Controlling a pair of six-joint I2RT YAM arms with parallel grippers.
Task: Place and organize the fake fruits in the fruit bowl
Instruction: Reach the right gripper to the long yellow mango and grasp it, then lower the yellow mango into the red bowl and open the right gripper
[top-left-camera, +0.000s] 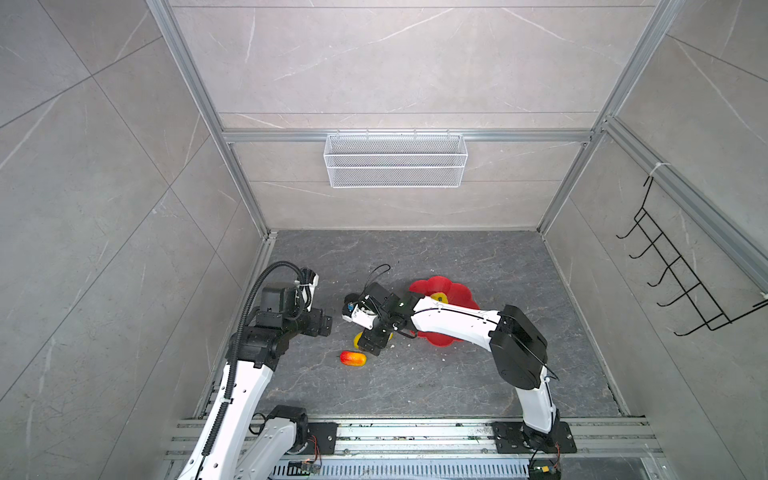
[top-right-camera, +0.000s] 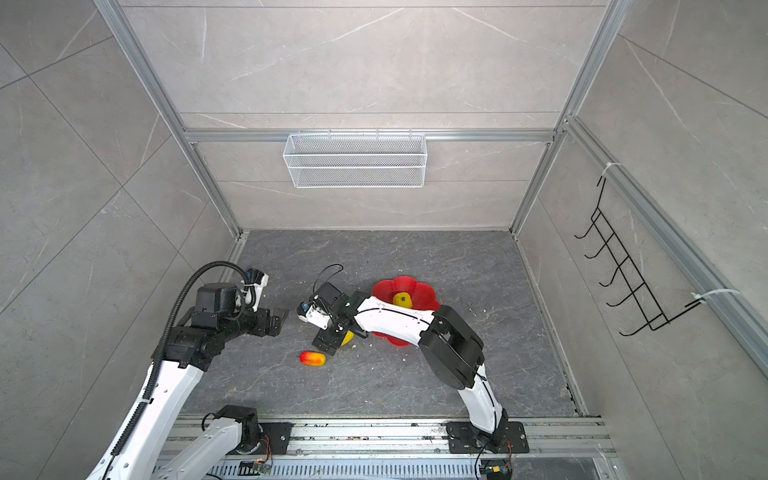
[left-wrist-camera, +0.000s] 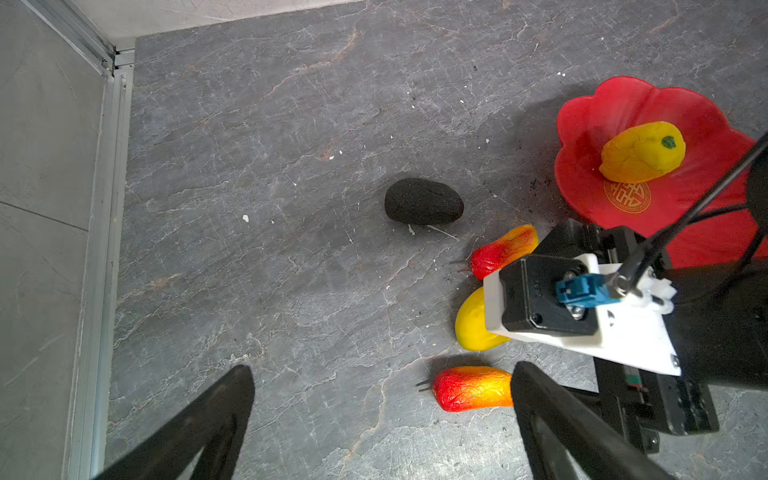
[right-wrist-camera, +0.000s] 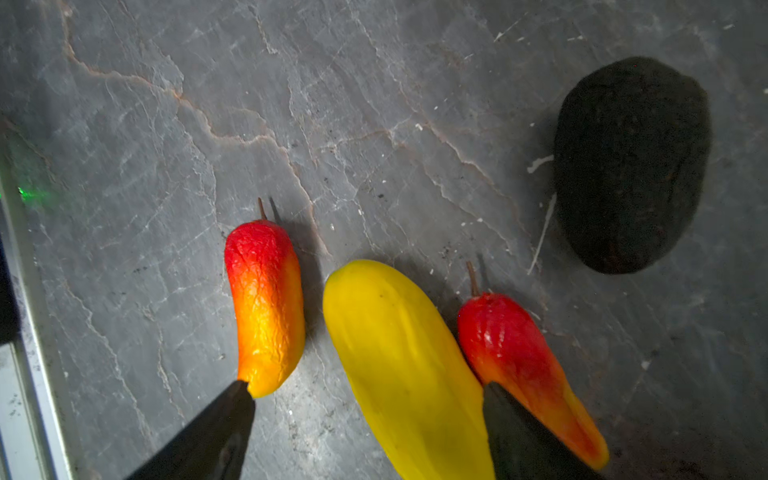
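Note:
The red scalloped fruit bowl (top-left-camera: 440, 286) (top-right-camera: 405, 286) (left-wrist-camera: 615, 108) holds the round yellow fruit (left-wrist-camera: 642, 151) (top-right-camera: 402, 299). Left of the bowl, on the floor, lie the black oval (left-wrist-camera: 423, 201) (right-wrist-camera: 631, 166), the long yellow oblong (right-wrist-camera: 407, 365) (left-wrist-camera: 471, 322) and two red-to-yellow oblongs (right-wrist-camera: 266, 307) (right-wrist-camera: 515, 353). My right gripper (right-wrist-camera: 368, 387) (top-left-camera: 372, 340) is open, low over the long yellow oblong. One finger sits between it and a red-to-yellow oblong, the other stands off its far side. My left gripper (left-wrist-camera: 382, 374) (top-left-camera: 322, 324) hangs open and empty to the left of the fruits.
A white wire mesh basket (top-left-camera: 395, 160) hangs on the back wall and a black wire hook rack (top-left-camera: 681, 270) on the right wall. Aluminium frame rails (left-wrist-camera: 104, 208) edge the slate floor at the left. White crumbs dot the floor near the bowl.

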